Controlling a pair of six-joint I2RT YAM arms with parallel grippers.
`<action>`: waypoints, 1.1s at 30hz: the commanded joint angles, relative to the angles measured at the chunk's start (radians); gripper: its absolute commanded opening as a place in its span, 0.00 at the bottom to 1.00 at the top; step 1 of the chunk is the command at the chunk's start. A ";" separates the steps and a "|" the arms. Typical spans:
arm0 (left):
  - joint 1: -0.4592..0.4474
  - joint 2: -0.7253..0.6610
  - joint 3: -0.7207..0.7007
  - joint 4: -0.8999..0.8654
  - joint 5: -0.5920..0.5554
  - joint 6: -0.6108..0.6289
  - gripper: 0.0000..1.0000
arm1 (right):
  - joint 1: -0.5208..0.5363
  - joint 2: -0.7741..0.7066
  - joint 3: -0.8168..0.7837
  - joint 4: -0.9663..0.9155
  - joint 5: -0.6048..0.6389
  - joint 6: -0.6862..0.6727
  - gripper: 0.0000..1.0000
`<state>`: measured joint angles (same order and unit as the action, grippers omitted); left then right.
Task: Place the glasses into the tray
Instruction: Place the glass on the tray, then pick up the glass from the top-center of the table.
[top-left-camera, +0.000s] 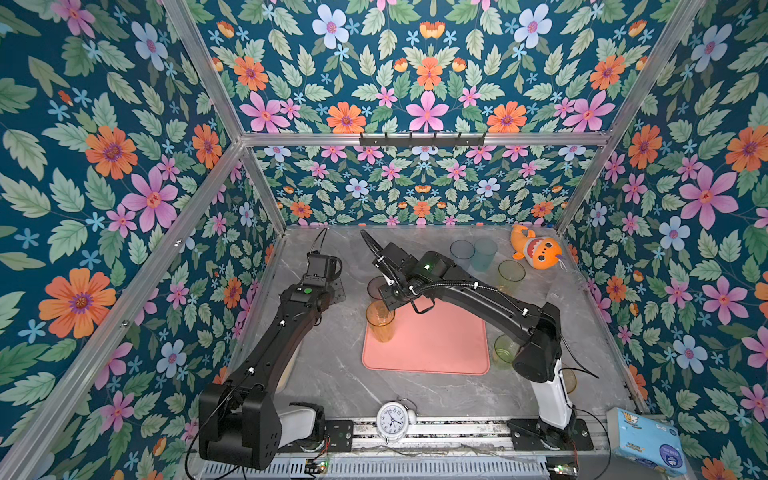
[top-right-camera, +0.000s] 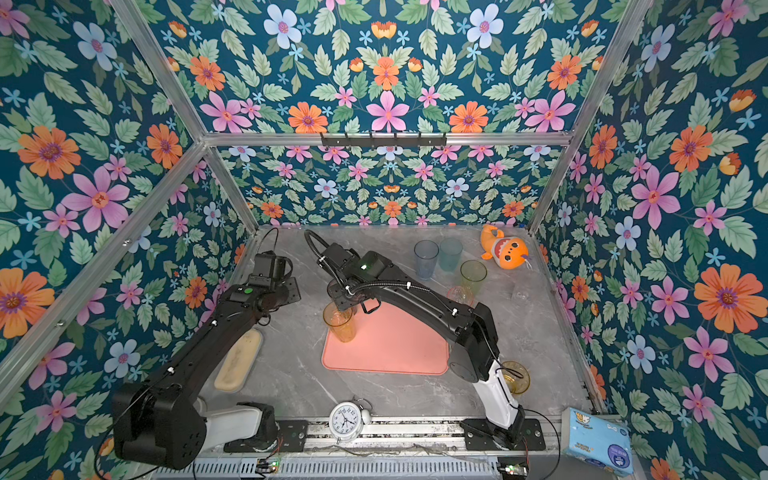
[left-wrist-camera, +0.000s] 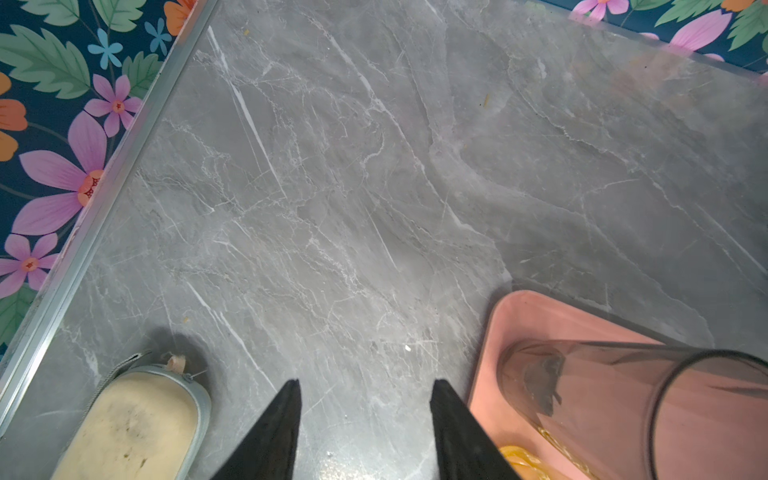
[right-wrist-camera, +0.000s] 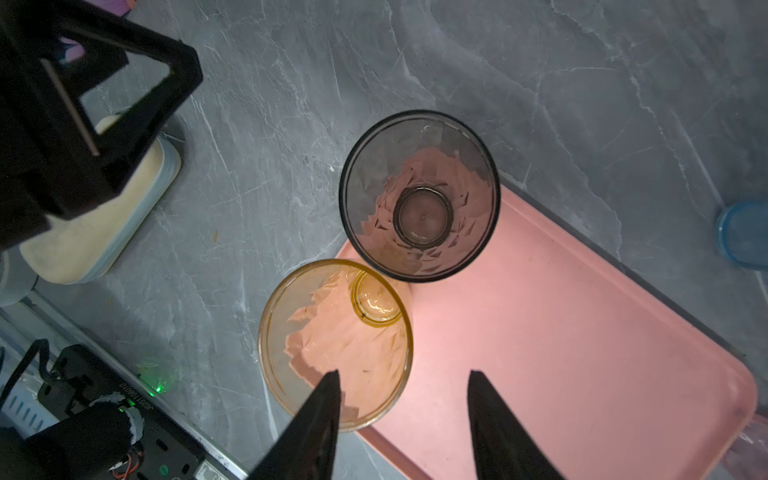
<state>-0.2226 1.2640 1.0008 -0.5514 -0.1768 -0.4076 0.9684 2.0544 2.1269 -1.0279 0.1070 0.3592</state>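
Note:
The salmon-pink tray (top-left-camera: 432, 353) (top-right-camera: 390, 353) lies mid-table. Two glasses stand upright on its far-left corner: a tall amber one (top-left-camera: 380, 321) (right-wrist-camera: 336, 345) and a grey one (right-wrist-camera: 419, 195) (left-wrist-camera: 623, 395) just behind it. My right gripper (right-wrist-camera: 403, 376) hangs open above them, one finger over the amber rim and the other over bare tray (right-wrist-camera: 582, 332), gripping nothing. My left gripper (left-wrist-camera: 366, 382) is open over bare table beside the tray's corner (left-wrist-camera: 498, 328). More glasses stand off the tray: blue-grey (top-left-camera: 462, 251), teal (top-left-camera: 485, 253), green (top-left-camera: 511, 274), yellow-green (top-left-camera: 505, 349).
An orange plush toy (top-left-camera: 536, 249) lies at the back right. An alarm clock (top-left-camera: 392, 419) stands on the front rail and a tissue pack (top-left-camera: 648, 440) at the front right. A cream oblong case (top-right-camera: 239, 361) (left-wrist-camera: 133, 424) lies under the left arm. Walls close in three sides.

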 joint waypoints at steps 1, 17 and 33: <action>0.002 -0.007 0.001 0.011 0.003 0.007 0.54 | 0.001 -0.031 0.005 -0.023 0.031 -0.020 0.52; 0.003 -0.032 -0.009 0.011 -0.001 0.001 0.54 | -0.123 -0.168 -0.080 0.018 0.148 -0.064 0.54; 0.005 -0.032 -0.019 0.013 0.005 0.001 0.54 | -0.411 -0.244 -0.253 0.154 0.115 -0.057 0.55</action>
<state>-0.2180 1.2350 0.9825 -0.5499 -0.1730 -0.4084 0.5861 1.8210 1.8881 -0.9146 0.2379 0.2928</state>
